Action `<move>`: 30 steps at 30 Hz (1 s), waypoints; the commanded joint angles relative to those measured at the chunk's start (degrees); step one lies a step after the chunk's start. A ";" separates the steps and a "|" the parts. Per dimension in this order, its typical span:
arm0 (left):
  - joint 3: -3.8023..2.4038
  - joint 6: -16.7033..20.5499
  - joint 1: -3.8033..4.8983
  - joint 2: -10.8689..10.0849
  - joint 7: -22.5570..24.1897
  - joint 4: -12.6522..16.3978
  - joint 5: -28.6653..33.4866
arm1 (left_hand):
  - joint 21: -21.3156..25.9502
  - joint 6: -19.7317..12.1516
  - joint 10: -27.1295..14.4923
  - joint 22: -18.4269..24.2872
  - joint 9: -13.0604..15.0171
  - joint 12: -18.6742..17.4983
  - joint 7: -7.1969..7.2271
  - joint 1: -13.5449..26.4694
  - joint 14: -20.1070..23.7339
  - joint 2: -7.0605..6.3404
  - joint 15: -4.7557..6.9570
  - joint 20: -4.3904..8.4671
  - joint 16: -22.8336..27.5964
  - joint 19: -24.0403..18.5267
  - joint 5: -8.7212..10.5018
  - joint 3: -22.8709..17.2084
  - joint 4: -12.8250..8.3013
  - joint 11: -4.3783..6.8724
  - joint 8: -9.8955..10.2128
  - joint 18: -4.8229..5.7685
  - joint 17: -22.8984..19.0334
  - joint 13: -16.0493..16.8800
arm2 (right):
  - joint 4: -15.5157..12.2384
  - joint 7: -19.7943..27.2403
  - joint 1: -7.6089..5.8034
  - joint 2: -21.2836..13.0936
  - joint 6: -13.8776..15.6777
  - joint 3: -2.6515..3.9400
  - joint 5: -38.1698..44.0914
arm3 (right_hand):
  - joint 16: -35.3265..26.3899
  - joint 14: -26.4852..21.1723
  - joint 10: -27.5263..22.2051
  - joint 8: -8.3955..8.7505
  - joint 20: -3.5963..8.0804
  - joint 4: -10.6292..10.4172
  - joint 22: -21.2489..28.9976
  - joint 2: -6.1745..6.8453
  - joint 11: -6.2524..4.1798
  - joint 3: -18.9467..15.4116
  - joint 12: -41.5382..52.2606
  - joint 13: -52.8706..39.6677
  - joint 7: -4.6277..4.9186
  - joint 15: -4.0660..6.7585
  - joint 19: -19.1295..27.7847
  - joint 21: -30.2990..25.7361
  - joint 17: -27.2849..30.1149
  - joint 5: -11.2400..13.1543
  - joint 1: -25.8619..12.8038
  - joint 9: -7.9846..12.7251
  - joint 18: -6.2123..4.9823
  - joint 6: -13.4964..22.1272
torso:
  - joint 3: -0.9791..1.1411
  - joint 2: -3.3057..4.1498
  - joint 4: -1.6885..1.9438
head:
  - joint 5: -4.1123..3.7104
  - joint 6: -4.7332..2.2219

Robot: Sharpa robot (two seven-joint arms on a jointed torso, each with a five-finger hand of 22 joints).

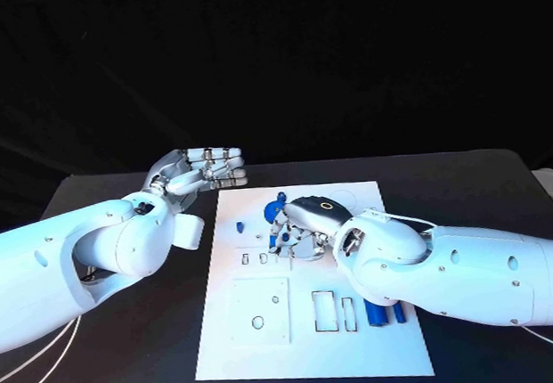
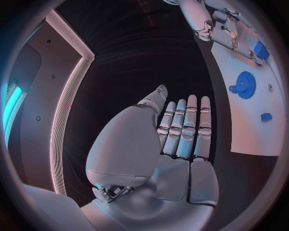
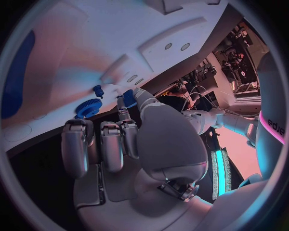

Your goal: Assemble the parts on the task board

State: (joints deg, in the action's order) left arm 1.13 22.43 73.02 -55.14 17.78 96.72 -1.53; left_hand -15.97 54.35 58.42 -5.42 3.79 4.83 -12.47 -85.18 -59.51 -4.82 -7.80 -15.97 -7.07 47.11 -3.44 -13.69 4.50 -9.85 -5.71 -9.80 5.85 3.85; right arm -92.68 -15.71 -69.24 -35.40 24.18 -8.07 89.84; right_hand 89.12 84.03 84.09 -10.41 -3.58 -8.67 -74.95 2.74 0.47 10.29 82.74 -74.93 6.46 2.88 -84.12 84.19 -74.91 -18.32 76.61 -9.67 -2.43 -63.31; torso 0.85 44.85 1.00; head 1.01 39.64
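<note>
White rounded arms [image 1: 489,269], silver hands [image 1: 204,169], white cables [image 1: 32,358]

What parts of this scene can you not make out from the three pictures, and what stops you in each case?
- Head view: the right hand covers what its fingertips touch on the task board.
- Head view: the right arm partly hides the blue bars.
- Right wrist view: a small blue part sits at the fingertips; whether it is pinched is unclear.
- Left wrist view: the blue block is small and far off.

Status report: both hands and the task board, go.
Left hand open, beside the board. Right hand over the task board, fingers pinching a small blue part. Blue gear on board.
</note>
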 commanded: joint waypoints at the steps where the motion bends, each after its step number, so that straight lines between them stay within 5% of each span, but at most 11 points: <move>1: -0.04 -1.16 0.05 0.10 0.12 0.09 0.14 | 0.19 -0.02 0.04 0.06 -0.03 -0.19 -0.39 -0.12 -0.08 0.23 -0.22 -0.04 0.31 -0.13 -0.02 -0.29 0.06 -0.30 0.30 -0.75 0.07 -0.02 | 0.15 -1.38 0.34 0.33 -1.73 -0.04 3.48 | 0.21 5.63 0.60 0.00 0.45 -0.27 -10.27 -0.31 -0.12 0.00 -0.11 -7.41 -1.74 0.39 -1.68 0.10 -13.61 0.19 -0.07 -0.77 0.76 -1.28 | 0.02 -0.01 0.00 | 0.14 0.17; 30: -0.04 -1.28 0.05 0.06 -0.08 0.02 0.14 | 0.19 -0.02 0.04 0.06 -0.03 -0.19 -0.39 -0.12 -0.08 0.23 -0.22 -0.04 0.31 -0.13 -0.02 -0.29 0.06 -0.30 0.30 -0.75 0.07 -0.02 | 0.84 -2.44 1.68 1.51 -4.03 -0.28 6.74 | 0.09 5.57 0.22 0.33 0.27 -0.37 -10.00 0.62 0.23 -0.27 -0.55 -7.03 -1.31 0.11 -1.40 -0.31 -13.35 1.03 -0.70 -0.78 0.66 -0.40 | -0.01 -0.02 0.05 | 0.32 0.82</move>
State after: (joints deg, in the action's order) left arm 1.13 22.24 73.02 -55.15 17.57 96.69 -1.52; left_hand -15.97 54.35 58.42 -5.43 3.80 4.83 -12.47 -85.18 -59.51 -4.82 -7.80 -15.97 -7.07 47.11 -3.44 -13.69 4.50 -9.85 -5.71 -9.80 5.83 3.85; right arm -91.81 -17.68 -67.67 -33.97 21.54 -8.33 95.25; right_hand 89.12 84.03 84.09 -10.03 -3.58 -8.79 -74.93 3.06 0.47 10.11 82.45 -74.92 6.26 2.88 -84.12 84.19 -74.90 -17.49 76.31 -10.43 -2.54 -63.11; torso 0.82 44.82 1.03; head 1.35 40.45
